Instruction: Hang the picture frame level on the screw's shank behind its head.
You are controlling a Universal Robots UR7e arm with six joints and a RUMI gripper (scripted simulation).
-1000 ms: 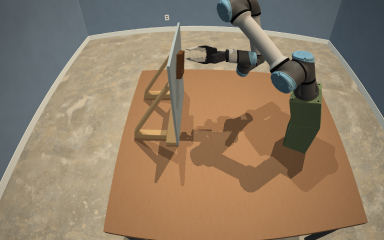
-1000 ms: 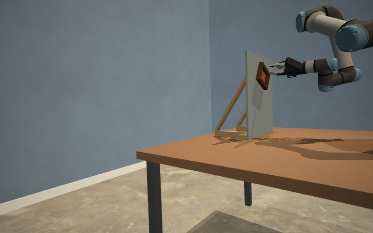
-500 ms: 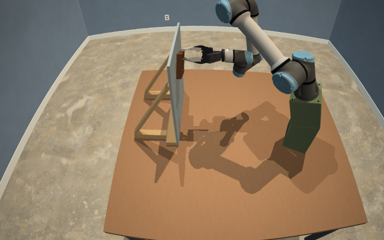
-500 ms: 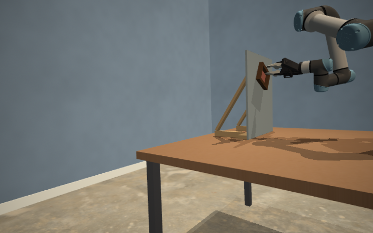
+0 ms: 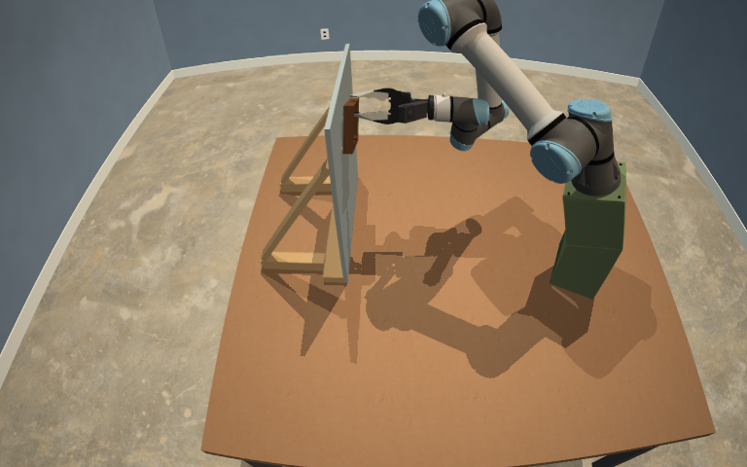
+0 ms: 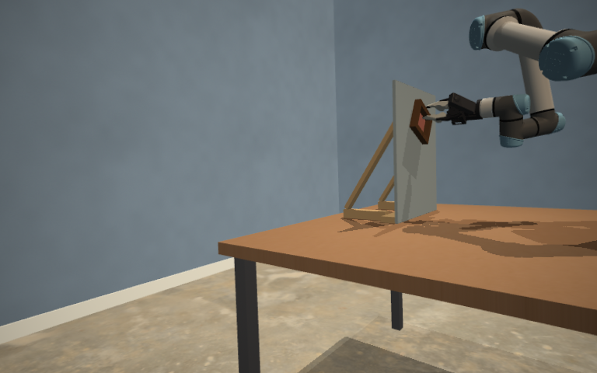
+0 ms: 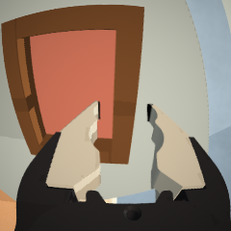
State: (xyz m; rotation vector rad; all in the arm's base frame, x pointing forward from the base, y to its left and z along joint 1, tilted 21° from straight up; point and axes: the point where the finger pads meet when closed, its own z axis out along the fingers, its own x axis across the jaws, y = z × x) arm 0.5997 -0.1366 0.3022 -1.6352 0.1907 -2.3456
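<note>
A grey panel (image 5: 342, 181) stands upright on the worktop (image 5: 451, 385), braced from behind by a wooden prop (image 5: 295, 209). On the panel's face, near its top, hangs the frame (image 6: 421, 121), brown with a reddish centre. In the exterior view it sits crooked, turned like a diamond with one corner at about 12 o'clock. The screw is hidden, so how the frame sits on it cannot be told.

The arm reaches in from 3 o'clock, off its green pedestal (image 5: 591, 242). The pincer (image 5: 358, 105) points at the panel, its pale fingers parted and holding nothing. In the top view the tips are right at the frame's far end, at about 12 o'clock on it. In the wrist view the frame's right-hand rail lies in the gap between the fingers, nearer the left one. The tips seem to straddle that rail, though whether they touch the wood is hard to judge from these angles.

The arm's shadow (image 5: 441, 297) falls across the worktop at 6 o'clock from the pincer.
</note>
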